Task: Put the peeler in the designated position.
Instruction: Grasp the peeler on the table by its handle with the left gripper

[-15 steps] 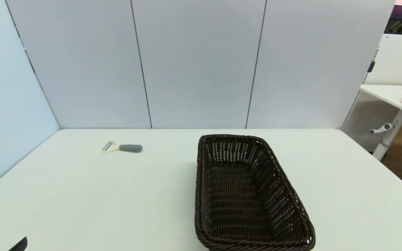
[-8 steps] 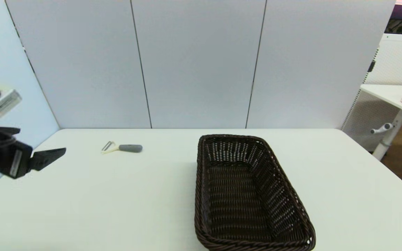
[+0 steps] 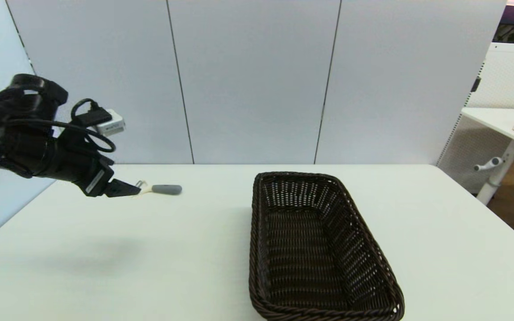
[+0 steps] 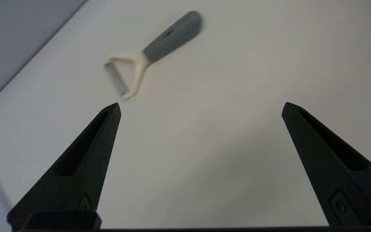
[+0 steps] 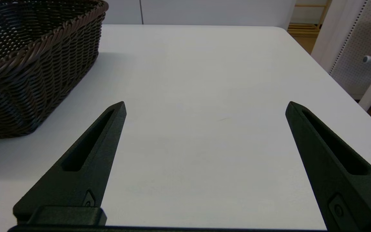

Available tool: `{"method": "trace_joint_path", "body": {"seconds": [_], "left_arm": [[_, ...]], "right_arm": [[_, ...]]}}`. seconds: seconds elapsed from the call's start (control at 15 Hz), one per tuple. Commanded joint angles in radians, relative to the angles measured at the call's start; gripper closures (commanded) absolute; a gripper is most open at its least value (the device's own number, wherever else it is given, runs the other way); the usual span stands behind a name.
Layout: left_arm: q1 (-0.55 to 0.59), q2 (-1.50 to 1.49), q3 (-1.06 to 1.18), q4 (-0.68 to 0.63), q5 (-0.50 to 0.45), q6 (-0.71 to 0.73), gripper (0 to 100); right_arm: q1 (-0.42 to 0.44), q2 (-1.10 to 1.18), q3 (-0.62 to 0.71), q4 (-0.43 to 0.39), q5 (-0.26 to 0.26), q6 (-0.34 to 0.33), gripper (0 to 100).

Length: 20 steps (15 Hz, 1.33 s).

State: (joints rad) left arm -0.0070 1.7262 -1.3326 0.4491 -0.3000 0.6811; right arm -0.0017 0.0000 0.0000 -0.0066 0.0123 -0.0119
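Left wrist view shows your left gripper (image 4: 201, 106) with its fingers spread wide and nothing between them, hovering above the table (image 4: 237, 80). Beyond the tips lies the peeler (image 4: 150, 54), flat on the table, well left of the basket (image 3: 310, 240) and apart from it. Its cream head and blade point toward the gripper, with the grey handle farther off.

To grip well, carry on past the head until the handle sits midway between the fingers, turn the wrist so they close across the handle's width, then drop low before closing. Avoid the blade; it looks thin and would likely slip.

Your right gripper (image 5: 204, 106) is parked low just right of the basket, fingers likewise apart and empty. Leave it there.
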Motion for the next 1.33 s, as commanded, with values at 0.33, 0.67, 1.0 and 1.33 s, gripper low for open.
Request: {"method": "trace_joint_path", "body": {"seconds": [0.33, 0.67, 1.0, 1.33], "left_arm": [[0.067, 0.317, -0.313, 0.269, -0.268, 0.259, 0], [0.071, 0.480, -0.524, 0.298, -0.372, 0.321, 0], [0.081, 0.604, -0.594, 0.292, -0.510, 0.322, 0], [0.108, 0.708, -0.637, 0.292, -0.511, 0.384, 0]], "right_arm": [[0.000, 0.000, 0.000, -0.001, 0.000, 0.000, 0], [0.000, 0.000, 0.000, -0.001, 0.000, 0.000, 0], [0.000, 0.002, 0.000, -0.001, 0.000, 0.000, 0], [0.000, 0.000, 0.000, -0.001, 0.000, 0.000, 0]]}}
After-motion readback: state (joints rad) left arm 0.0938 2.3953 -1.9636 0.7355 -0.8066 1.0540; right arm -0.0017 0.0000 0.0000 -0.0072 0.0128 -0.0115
